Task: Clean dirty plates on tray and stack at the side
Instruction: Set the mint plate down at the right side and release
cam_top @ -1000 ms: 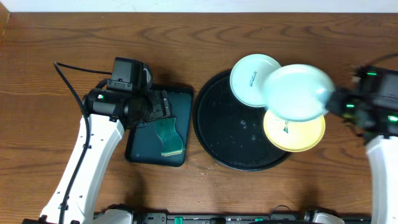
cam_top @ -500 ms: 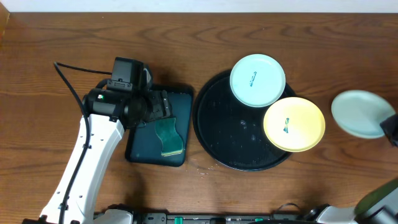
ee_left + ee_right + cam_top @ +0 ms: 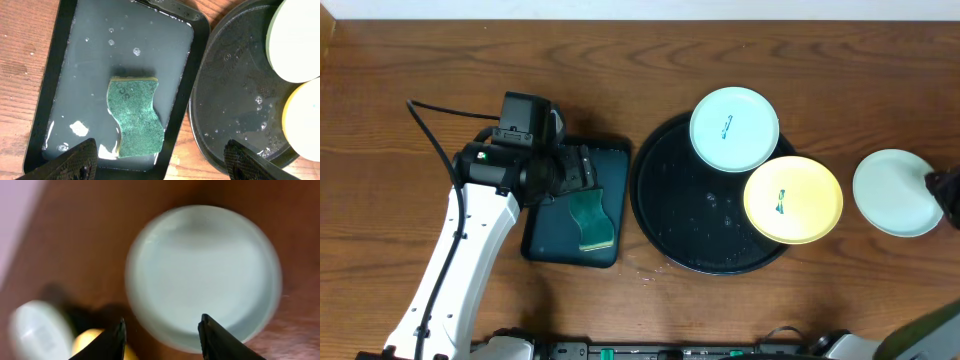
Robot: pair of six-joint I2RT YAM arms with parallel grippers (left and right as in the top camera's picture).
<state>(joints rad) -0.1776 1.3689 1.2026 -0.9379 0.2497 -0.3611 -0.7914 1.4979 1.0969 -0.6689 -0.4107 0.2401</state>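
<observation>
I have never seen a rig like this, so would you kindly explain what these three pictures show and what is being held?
These are two robot arms at a wooden table, each ending in a two-finger pincer. The wide picture comes from a camera above the table. The other two come from cameras on the wrists, so each shows its own fingers. The left pincer hangs open and empty over a green sponge lying in a wet rectangular tray. The round black tray carries a mint plate and a yellow plate, both with small bluish smears. A third plate lies on the bare wood at the right. The right pincer is above it with fingers apart, apparently gripping nothing, though that picture is blurred.
</observation>
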